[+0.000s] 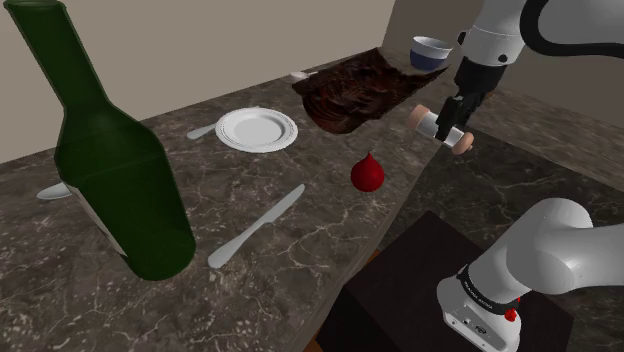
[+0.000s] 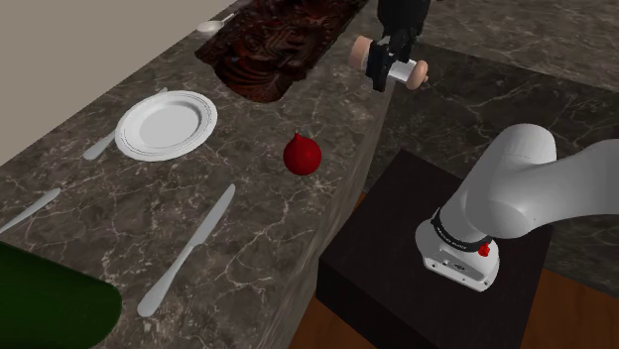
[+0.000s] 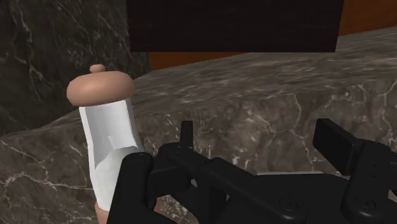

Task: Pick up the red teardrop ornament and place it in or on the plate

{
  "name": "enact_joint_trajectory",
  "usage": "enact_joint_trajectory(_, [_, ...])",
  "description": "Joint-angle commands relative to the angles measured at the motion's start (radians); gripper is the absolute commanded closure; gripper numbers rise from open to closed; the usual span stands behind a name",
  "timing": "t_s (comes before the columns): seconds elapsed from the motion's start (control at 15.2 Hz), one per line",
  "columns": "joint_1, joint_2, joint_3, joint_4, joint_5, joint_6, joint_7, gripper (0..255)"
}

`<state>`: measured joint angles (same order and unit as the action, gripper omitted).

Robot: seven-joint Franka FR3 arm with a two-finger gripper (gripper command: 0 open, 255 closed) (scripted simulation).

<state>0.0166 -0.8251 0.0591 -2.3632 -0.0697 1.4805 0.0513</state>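
The red teardrop ornament (image 1: 367,174) (image 2: 302,155) stands upright on the dark marble counter, near its edge. A white round plate (image 1: 225,130) (image 2: 129,134) lies with nothing on it, further toward the shoulder view's left. My black gripper (image 1: 449,124) (image 2: 383,73) (image 3: 261,143) hangs over the counter's edge, up and to the right of the ornament in the shoulder view and well apart from it. Its fingers (image 3: 335,144) stand open with nothing between them. A white cylinder with tan ends (image 1: 443,126) (image 2: 392,65) (image 3: 111,130) sits just outside one finger.
A big green bottle (image 1: 110,150) (image 2: 50,302) looms at the shoulder view's left. A knife (image 1: 258,225) (image 2: 188,248) lies in front of the plate, a fork (image 1: 200,131) beside it. A dark carved tray (image 1: 360,90) (image 2: 273,50) and a blue-white cup (image 1: 432,52) sit behind. The dark stand (image 1: 420,290) adjoins the counter.
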Motion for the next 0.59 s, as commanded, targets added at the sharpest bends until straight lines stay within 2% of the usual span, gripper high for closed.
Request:
enact_joint_trajectory(0.0, [0.000,0.000,0.000,0.000,0.000,0.000,0.000,0])
enact_joint_trajectory(0.53, [0.071,-0.034,0.197,-0.067,0.099,0.194,0.175,0])
